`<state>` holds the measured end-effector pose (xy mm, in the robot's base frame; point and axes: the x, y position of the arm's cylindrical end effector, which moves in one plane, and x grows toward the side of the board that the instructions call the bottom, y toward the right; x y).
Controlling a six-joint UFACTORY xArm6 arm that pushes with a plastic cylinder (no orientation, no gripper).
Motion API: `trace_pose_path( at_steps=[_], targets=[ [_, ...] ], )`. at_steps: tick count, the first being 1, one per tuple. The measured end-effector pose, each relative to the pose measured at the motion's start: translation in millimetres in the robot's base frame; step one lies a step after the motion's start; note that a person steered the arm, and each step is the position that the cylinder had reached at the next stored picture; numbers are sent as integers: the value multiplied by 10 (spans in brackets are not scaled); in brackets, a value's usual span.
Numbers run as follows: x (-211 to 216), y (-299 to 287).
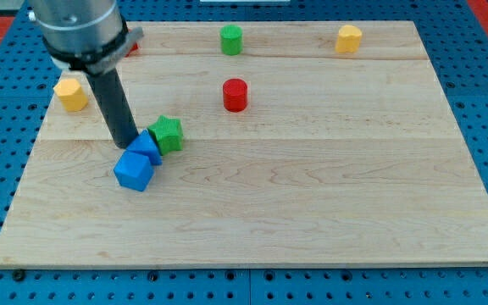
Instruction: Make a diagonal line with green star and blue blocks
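Observation:
A green star block [168, 133] lies left of the board's middle. Touching its lower left is a blue block [147, 147], shape unclear. A blue cube [134, 172] lies just below-left of that, touching it. The three form a short diagonal from upper right to lower left. My tip [125, 141] is at the upper left side of the middle blue block, touching or nearly touching it.
A wooden board [312, 220] carries a red cylinder [235, 94] at upper middle, a green cylinder [231, 39] near the top edge, a yellow block [348, 38] at top right, and a yellow block [71, 94] at the left. A red piece is partly hidden behind the arm at top left.

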<state>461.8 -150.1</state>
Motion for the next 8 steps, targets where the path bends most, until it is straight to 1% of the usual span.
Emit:
trace_pose_path(
  at_steps=[1, 2, 3, 4, 5, 6, 7, 8],
  targets=[
    [-36, 283],
    [-278, -20],
    [-199, 860],
    [-186, 796],
    [-554, 457],
    [-669, 522],
    [-799, 397],
    [-832, 339]
  ],
)
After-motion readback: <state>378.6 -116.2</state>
